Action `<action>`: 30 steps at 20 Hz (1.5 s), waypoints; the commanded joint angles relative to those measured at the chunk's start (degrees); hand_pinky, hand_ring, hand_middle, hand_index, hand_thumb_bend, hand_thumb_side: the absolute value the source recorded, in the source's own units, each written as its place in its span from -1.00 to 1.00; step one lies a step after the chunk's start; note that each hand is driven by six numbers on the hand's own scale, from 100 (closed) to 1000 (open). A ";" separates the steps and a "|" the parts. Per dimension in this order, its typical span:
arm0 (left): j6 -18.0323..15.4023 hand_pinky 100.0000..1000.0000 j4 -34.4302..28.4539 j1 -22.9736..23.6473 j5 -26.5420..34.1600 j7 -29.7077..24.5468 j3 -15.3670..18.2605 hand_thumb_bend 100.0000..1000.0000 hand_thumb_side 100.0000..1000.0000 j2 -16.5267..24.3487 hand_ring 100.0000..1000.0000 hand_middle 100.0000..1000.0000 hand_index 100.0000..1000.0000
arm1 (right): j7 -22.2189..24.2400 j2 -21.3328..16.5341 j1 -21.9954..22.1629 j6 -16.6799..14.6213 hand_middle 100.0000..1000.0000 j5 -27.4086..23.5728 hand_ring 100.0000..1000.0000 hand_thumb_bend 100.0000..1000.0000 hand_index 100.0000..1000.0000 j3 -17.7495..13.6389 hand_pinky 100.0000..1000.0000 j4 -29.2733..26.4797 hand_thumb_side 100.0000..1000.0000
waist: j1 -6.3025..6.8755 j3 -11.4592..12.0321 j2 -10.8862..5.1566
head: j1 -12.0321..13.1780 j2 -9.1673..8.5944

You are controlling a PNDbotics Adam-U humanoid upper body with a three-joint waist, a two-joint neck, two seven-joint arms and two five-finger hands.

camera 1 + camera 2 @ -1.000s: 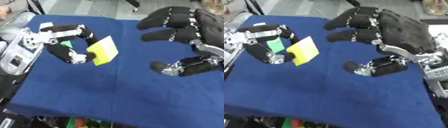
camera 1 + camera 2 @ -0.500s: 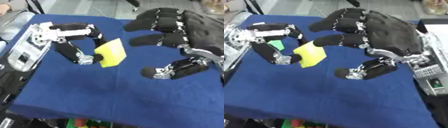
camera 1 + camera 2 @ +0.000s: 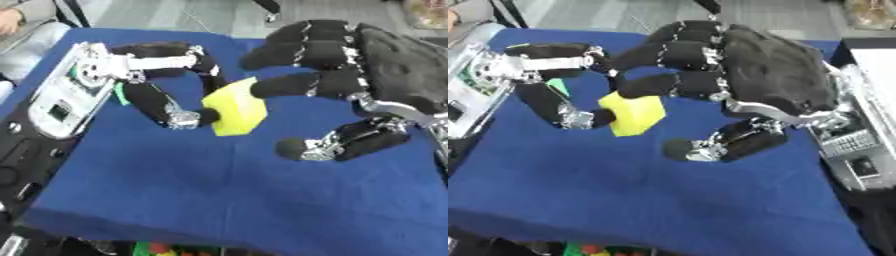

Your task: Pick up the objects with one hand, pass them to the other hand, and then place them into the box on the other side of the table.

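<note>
Above the blue table (image 3: 175, 190), our left hand (image 3: 162, 75) pinches the yellow block (image 3: 234, 109), w/ the spread-open, empty right hand (image 3: 350, 90) just beside it.

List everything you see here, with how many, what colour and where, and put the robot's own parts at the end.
Yellow block: one, yellow, held above the middle of the table between the two hands.
Small green thing: one, green, on the cloth behind the left hand; shape unclear.
Blue tablecloth: one, blue, covering the table.
Left hand: one, black with silver joints, at left, fingers and thumb curled round the yellow block.
Right hand: one, black, at right, open, fingers reaching over the block, thumb below.
</note>
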 commanded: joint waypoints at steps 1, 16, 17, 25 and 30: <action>0.13 0.35 -0.48 -1.62 -0.23 -0.23 -0.11 -1.00 -0.02 0.17 0.01 -0.21 0.18 | -0.14 -0.09 -1.18 0.09 0.74 -0.48 0.64 -0.42 0.77 -0.12 0.63 -0.70 -0.77 | 0.01 0.08 -0.60 | -0.03 0.30; 1.57 0.34 -1.24 -2.76 0.53 -1.31 -0.93 -1.00 -0.02 -0.78 0.01 -0.22 0.17 | -1.12 -0.34 -0.98 0.65 0.67 0.76 0.58 -0.40 0.74 0.15 0.61 -1.26 -0.83 | 0.13 -0.04 -0.66 | 0.02 0.30; 1.70 0.34 -1.25 -2.77 0.57 -1.36 -0.92 -1.00 -0.02 -0.78 0.00 -0.22 0.17 | -1.21 -0.36 -0.95 0.65 0.66 0.95 0.56 -0.40 0.74 0.16 0.60 -1.26 -0.83 | 0.14 -0.05 -0.66 | 0.04 0.30; 2.38 0.34 -1.37 -3.02 0.65 -1.21 -1.14 -1.00 -0.02 -0.65 0.00 -0.22 0.16 | -1.31 -0.54 -0.80 0.44 0.60 2.33 0.49 -0.41 0.73 0.37 0.52 -1.26 -0.81 | 0.22 -0.07 -0.68 | 0.14 0.30; 2.57 0.34 -1.47 -3.22 0.90 -1.19 -1.25 -1.00 -0.02 -0.73 0.00 -0.22 0.16 | -0.53 -0.79 -0.69 0.31 0.59 2.82 0.47 -0.41 0.73 0.39 0.50 -1.51 -0.80 | 0.28 -0.11 -0.71 | 0.21 0.30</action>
